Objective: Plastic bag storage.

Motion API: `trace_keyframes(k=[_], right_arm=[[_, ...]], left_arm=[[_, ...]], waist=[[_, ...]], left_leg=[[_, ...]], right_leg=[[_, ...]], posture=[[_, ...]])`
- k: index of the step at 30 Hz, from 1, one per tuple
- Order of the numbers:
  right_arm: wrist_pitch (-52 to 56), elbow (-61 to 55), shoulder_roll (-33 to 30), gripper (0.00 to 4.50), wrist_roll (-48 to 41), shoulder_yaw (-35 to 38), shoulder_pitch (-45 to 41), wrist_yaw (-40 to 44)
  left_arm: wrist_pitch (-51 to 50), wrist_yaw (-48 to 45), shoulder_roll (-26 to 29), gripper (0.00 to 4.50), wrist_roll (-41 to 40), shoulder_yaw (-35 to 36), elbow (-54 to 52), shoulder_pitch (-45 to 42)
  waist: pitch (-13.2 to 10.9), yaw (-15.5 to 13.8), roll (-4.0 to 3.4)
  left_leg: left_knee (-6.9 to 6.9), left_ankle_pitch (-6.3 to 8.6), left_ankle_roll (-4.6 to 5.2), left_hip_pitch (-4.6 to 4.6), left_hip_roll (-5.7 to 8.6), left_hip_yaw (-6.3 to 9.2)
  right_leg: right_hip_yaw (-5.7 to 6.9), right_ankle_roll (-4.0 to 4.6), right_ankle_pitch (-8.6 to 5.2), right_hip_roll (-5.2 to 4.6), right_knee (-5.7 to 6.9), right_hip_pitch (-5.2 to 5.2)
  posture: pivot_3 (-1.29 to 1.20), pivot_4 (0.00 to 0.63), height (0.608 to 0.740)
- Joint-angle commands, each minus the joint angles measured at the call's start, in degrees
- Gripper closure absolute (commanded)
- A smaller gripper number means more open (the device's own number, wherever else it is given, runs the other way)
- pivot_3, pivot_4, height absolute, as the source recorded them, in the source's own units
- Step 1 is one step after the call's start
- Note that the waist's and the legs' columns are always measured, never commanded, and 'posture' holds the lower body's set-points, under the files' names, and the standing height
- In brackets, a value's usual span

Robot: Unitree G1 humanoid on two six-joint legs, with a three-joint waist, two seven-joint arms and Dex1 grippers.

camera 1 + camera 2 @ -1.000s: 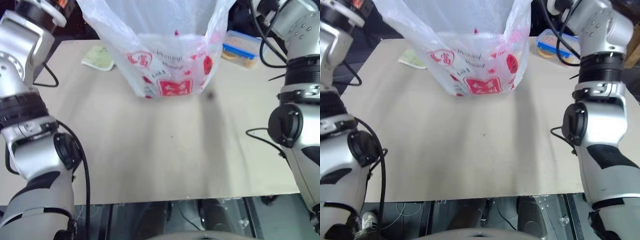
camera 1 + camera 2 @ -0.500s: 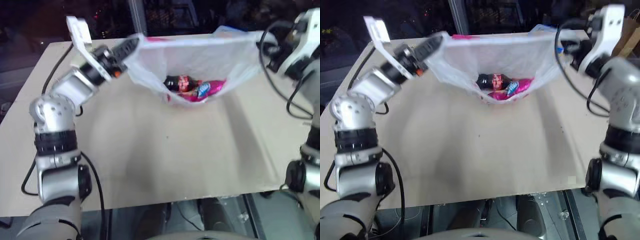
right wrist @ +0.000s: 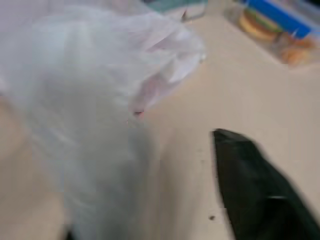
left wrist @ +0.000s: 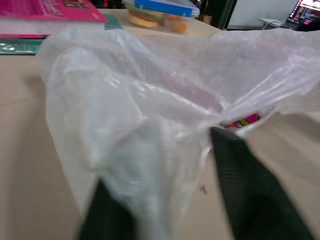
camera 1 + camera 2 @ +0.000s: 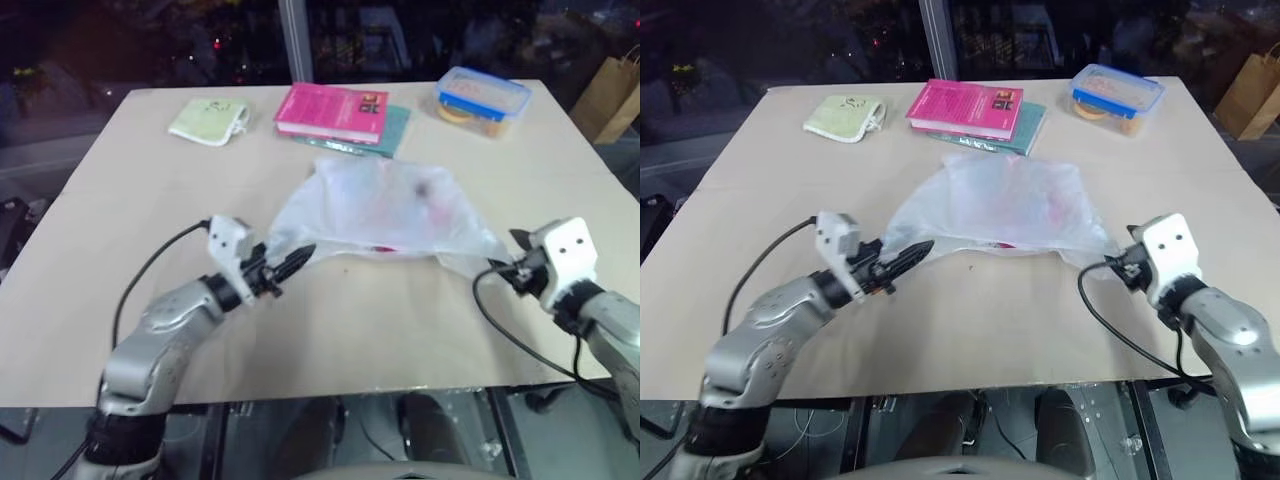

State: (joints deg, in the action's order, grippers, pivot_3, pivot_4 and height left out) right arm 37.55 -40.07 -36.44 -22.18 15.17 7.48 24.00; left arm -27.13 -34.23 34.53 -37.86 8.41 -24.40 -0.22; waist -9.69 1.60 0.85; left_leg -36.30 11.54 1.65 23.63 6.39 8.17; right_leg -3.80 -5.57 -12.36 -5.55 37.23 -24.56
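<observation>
The plastic bag, thin, translucent white with faint red showing through, lies slumped on the table's middle. My left gripper is low over the table at the bag's left corner. In the left wrist view its two black fingers stand wide apart, open, with a fold of the bag lying loosely between them. My right gripper sits at the bag's right corner. In the right wrist view one black finger stands clear of the bag, open; the film covers the other finger.
A pink book on a green book lies behind the bag. A pale green pouch is at the far left and a blue-lidded food box at the far right. A brown paper bag stands beyond the table's right edge.
Both arms have come down from holding the bag stretched up. The bag has sunk flat onto the table, and both grippers' jaws have parted.
</observation>
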Motion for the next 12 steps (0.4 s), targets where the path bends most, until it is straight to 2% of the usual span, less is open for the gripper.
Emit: trace_keyframes(k=[1,2,6,9,12], right_arm=[[-1.09,-5.75,-0.99,0.14,-5.94,10.94,7.26,6.41],[-1.44,-6.48,-1.51,0.0,-6.86,13.21,9.74,8.33],[-4.51,-7.69,-2.53,0.0,-7.78,19.9,17.74,14.33],[-6.0,-6.35,-3.09,0.0,-7.47,21.84,19.79,16.33],[-6.27,-5.79,-3.76,0.0,-7.46,22.35,19.84,16.9]], left_arm=[[1.44,-2.07,3.05,0.27,0.31,9.07,-3.04,7.56],[1.61,-2.12,3.39,0.05,0.66,10.68,-2.49,9.34],[1.4,-4.31,4.94,0.05,0.6,14.57,-0.12,11.94],[1.15,-5.43,5.46,0.05,0.41,15.38,0.35,11.66],[0.78,-6.08,5.57,0.05,0.37,15.65,0.72,11.19]], waist=[[0.02,-0.1,-0.05],[0.04,-0.24,-0.08],[0.04,-1.25,-0.05],[0.04,-1.58,0.02],[0.06,-1.55,0.04]], left_leg=[[0.06,0.0,0.0,0.02,-0.08,-0.01],[0.07,0.02,0.0,0.04,-0.11,-0.01],[0.02,0.08,-0.01,-0.13,-0.22,0.0],[0.01,0.29,-0.14,-0.68,-0.31,0.0],[0.01,0.4,-0.14,-0.79,-0.51,-0.22]], right_leg=[[0.0,0.01,0.0,0.06,-0.11,-0.01],[0.0,0.01,0.0,0.08,-0.16,-0.01],[0.13,-0.03,-0.15,0.11,-0.46,0.35],[0.23,-0.1,-0.25,0.04,-0.63,1.08],[0.65,-0.1,-0.26,-0.51,-0.74,1.17]], posture=[[0.0,0.15,0.74],[0.0,0.15,0.74],[0.0,0.15,0.74],[0.0,0.15,0.74],[0.0,0.15,0.74]])
